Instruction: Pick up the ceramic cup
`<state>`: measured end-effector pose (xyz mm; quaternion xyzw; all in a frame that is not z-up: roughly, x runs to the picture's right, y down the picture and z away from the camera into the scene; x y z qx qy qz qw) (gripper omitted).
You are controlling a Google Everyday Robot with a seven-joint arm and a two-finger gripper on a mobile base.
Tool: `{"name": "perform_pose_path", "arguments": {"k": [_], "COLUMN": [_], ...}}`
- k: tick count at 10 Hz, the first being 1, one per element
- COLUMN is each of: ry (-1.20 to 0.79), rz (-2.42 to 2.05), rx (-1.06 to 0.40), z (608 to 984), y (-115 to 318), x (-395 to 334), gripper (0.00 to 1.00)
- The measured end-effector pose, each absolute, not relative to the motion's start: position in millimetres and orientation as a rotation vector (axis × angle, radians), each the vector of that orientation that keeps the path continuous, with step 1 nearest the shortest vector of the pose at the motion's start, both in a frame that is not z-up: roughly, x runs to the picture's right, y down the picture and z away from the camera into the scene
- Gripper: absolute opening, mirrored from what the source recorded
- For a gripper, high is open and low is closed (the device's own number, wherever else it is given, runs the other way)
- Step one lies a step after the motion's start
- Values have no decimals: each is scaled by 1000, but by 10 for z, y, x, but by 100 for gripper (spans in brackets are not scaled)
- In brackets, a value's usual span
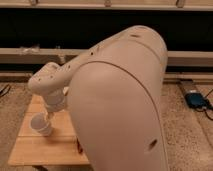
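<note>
The ceramic cup is small, plain and white. It stands upright on the left part of the wooden table. My big white arm fills the middle and right of the view. Its wrist bends down over the table, and the gripper hangs just above and to the right of the cup's rim, very close to it. The orange bowl is hidden behind the arm.
A sliver of a dark red thing shows on the table at the arm's edge. A low ledge and a dark wall run behind the table. A blue device lies on the speckled floor at the right.
</note>
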<state>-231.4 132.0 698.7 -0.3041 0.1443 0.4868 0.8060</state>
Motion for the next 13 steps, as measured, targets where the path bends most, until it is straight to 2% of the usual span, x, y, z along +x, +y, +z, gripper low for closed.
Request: {"name": "perform_pose_path", "arguments": {"k": [2,10,13], "ry": [296,290,296], "rz": [986,967,962], "rx": [-644,-622,-620], "z": [6944,7363,7562], "y": [1368,1330,1481], "x": [-2499,-2771,-2828], "gripper": [80,80,80]}}
